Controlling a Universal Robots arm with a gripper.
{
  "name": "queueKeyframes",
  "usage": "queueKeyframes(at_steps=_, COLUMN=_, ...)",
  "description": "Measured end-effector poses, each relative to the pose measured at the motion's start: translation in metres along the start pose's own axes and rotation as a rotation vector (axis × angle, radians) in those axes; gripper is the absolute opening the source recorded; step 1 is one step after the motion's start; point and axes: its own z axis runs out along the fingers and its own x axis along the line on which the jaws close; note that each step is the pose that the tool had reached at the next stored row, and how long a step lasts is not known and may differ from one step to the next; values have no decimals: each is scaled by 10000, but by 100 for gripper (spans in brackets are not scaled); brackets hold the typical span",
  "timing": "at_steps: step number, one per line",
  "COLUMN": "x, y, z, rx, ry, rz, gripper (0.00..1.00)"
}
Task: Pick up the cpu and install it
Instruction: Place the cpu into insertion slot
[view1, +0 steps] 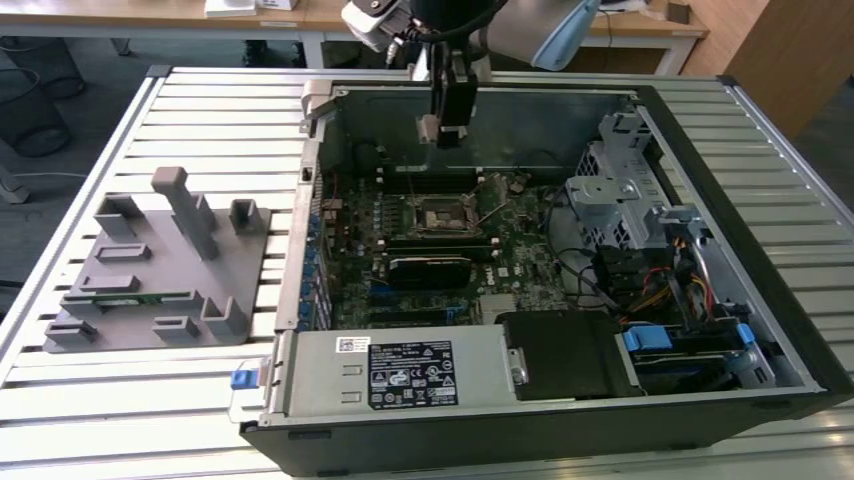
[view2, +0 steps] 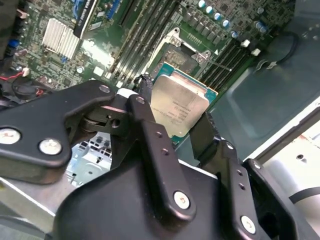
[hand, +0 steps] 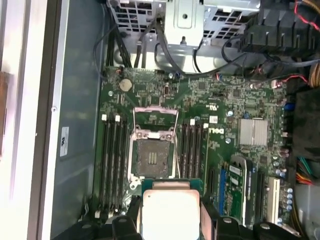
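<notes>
Gleaming pale square cpu (view2: 179, 107) in claw (view2: 175, 101)

A black gripper (view2: 176, 105) held the cpu (view2: 180, 107) by two opposite edges. One finger (view2: 150, 125) pressed at the chip's nine o'clock and the other at its three o'clock. The cpu's pale metal top faced the camera, with a thin green rim showing around it. Past the chip, at its twelve o'clock, lay the open socket (view2: 181, 54) on the green motherboard (view2: 125, 45), with dark memory slots (view2: 145, 32) on either side. A silvery finned heatsink (view2: 60, 37) sat out at ten o'clock. The grey case wall (view2: 250, 107) ran along at three o'clock.
</notes>
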Motion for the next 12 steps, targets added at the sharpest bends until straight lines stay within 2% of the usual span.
queueKeyframes(at_steps=5, x=64, y=52, z=90, rx=-1, ry=1, rz=1, gripper=55)
queueKeyframes(at_steps=12, x=72, y=55, z=216, rx=-1, ry=4, rz=1, gripper=55)
